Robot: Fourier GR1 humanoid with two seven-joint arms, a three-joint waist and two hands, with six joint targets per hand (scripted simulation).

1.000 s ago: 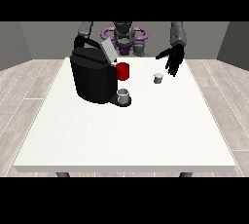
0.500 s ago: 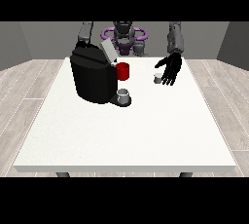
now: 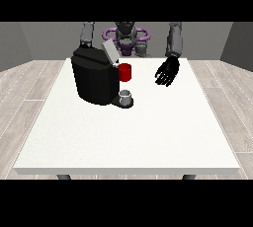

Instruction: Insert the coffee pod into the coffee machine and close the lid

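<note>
The black coffee machine (image 3: 95, 80) stands on the left half of the white table (image 3: 128, 137). Its grey lid (image 3: 109, 52) is tilted up and open. A red part (image 3: 125, 72) sticks out at its front, and a small grey cup (image 3: 126, 95) sits on its base. The hand at the view's right (image 3: 167, 72) hangs low over the table to the right of the machine, fingers relaxed and pointing down. The coffee pod is hidden behind this hand. The other arm (image 3: 87, 33) reaches down behind the machine, which hides its hand.
The robot's torso (image 3: 126, 36) stands behind the table's far edge. Bare white tabletop stretches from the machine to the front edge and to the right edge.
The hand at the view's right has come down and a little leftward onto the spot where the small pod stood, and now covers it. The machine and its lid have not moved.
</note>
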